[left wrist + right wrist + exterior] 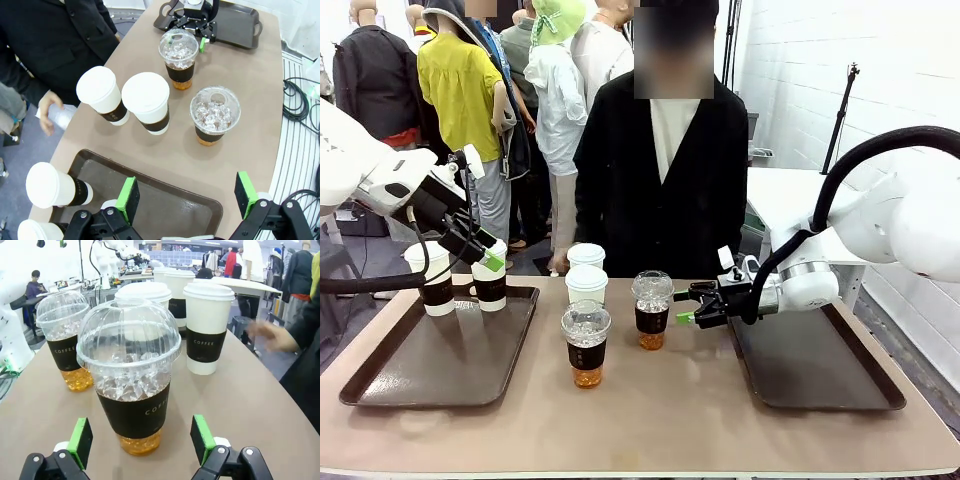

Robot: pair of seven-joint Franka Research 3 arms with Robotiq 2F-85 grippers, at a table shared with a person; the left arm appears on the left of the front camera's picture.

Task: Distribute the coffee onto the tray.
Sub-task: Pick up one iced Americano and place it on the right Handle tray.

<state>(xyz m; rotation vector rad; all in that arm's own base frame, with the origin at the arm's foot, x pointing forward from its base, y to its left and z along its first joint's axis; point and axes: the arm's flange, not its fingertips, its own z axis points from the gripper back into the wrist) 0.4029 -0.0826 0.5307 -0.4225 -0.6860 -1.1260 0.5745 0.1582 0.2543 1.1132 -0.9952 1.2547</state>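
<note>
Right wrist view has the right end effector (141,437) spread either side of a dome-lidded cup (131,385) on the desk (260,405); closing and lifting to the right tray (820,370) likely follows. Left end effector (187,189) hangs spread over the left tray (100,159).

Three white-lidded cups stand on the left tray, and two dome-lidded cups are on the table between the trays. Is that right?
No. The front view shows two white-lidded cups on the left tray, not three: the outer cup and the inner cup. The near dome-lidded cup and far dome-lidded cup do stand on the table between the trays.
</note>
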